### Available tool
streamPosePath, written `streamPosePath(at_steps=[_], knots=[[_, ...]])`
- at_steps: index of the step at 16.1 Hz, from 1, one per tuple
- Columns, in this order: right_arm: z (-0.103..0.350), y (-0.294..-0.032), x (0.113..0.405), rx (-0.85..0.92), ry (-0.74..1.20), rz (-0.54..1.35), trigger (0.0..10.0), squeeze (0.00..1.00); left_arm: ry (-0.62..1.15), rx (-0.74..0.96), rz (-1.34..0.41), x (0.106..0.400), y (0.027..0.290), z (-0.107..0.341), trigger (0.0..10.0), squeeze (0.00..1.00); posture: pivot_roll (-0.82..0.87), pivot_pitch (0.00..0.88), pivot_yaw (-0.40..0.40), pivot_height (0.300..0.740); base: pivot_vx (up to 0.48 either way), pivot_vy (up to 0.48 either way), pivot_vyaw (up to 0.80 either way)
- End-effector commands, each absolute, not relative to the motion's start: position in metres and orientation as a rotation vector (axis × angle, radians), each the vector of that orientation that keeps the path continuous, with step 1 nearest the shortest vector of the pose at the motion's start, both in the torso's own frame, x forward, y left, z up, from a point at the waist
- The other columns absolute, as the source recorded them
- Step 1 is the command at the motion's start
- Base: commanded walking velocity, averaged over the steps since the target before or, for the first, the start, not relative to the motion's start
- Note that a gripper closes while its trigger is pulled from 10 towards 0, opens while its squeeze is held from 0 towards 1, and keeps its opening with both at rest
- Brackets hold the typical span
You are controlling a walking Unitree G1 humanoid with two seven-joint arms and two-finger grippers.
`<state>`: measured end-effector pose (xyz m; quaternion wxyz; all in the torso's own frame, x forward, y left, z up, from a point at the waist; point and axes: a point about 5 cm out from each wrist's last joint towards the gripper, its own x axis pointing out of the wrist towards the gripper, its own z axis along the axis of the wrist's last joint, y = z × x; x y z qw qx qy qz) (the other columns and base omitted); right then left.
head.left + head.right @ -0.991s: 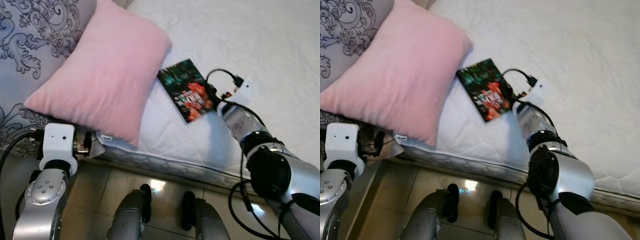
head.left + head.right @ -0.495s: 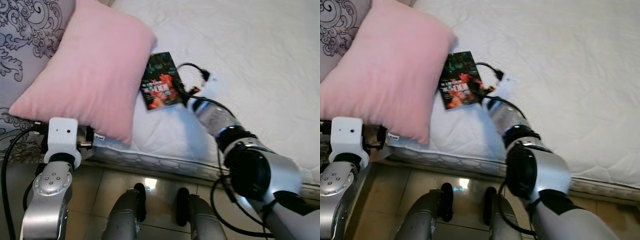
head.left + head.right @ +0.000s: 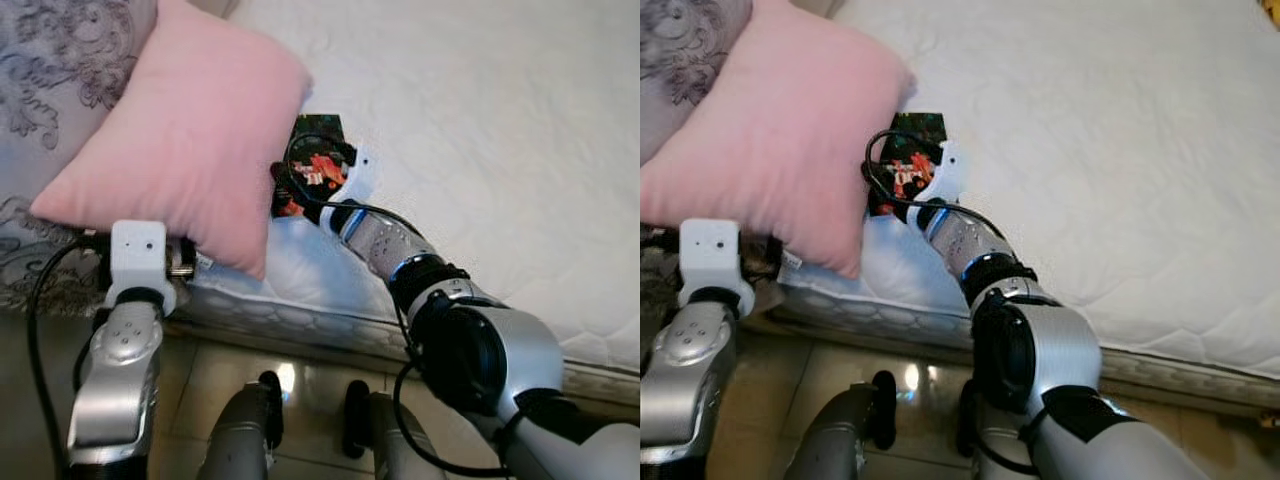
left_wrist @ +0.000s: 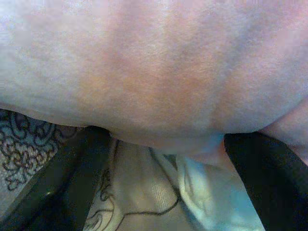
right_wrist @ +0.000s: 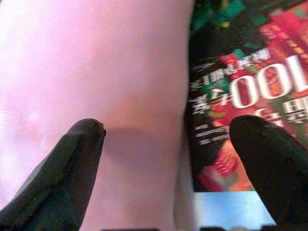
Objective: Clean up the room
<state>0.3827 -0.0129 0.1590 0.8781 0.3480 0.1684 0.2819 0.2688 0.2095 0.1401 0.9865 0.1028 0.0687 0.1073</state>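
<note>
White quilted mattress (image 3: 480, 120) fills most of what lies ahead of us, with a soft pink square pillow (image 3: 190, 150) lying at its near corner and partly overhanging the bed's edge above the tiled floor (image 3: 300, 375).

Our right gripper (image 5: 168, 144) has its jaws spread wide, one finger over the pillow's flank and the other over a dark glossy booklet with red and green print (image 5: 236, 96). That booklet lies flat on the mattress, just ahead of the jaws and touching, perhaps slightly tucked under, the pillow's side.

Our left gripper (image 4: 159, 149) sits beneath the pillow's overhanging edge with its jaws spread too; pink fabric bulges above them and a grey patterned bedspread (image 4: 29, 144) shows between and below.

We judge the step in hand to be leaving the booklet beside the pillow. To do it well, we should shift the right jaws away from the pillow so both fingers straddle the booklet's free edge, then tilt to slip one finger under it, since a thin flat cover on soft quilting gives little to pinch.

Room is tight on the pillow side of the jaws. On the far side the mattress lies open and bare, so that is our way out. The bed's edge is close behind the wrist.
</note>
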Motion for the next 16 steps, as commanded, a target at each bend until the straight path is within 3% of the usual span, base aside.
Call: streamPosePath(at_steps=[1, 5, 7, 12, 16], knots=[[0.151, -0.023, 0.383, 0.708, 0.352, 0.554, 10.0, 0.15, 0.118, 0.199, 0.199, 0.273, 0.203, 0.14, 10.0, 0.0, 0.22, 0.193, -0.142, 0.736, 0.0, 0.0, 0.0], [0.168, -0.075, 0.394, 0.284, -0.024, 0.357, 10.0, 0.15, 0.098, 0.202, 0.136, 0.282, 0.185, 0.134, 10.0, 0.0, 0.18, 0.128, -0.151, 0.736, 0.0, 0.0, 0.0], [0.165, -0.108, 0.376, 0.152, -0.239, 0.246, 10.0, 0.15, 0.033, 0.178, 0.129, 0.285, 0.181, 0.137, 10.0, 0.0, 0.15, 0.088, -0.136, 0.736, 0.0, 0.0, 0.0], [0.115, -0.164, 0.303, 0.017, -0.279, 0.021, 10.0, 0.16, 0.013, 0.176, 0.043, 0.303, 0.174, 0.131, 10.0, 0.0, 0.04, 0.0, -0.058, 0.736, 0.0, 0.0, 0.0], [0.102, -0.167, 0.297, -0.014, -0.205, 0.011, 10.0, 0.16, 0.086, 0.187, 0.015, 0.313, 0.172, 0.11, 10.0, 0.0, 0.0, 0.0, -0.024, 0.736, 0.0, 0.0, 0.0]])
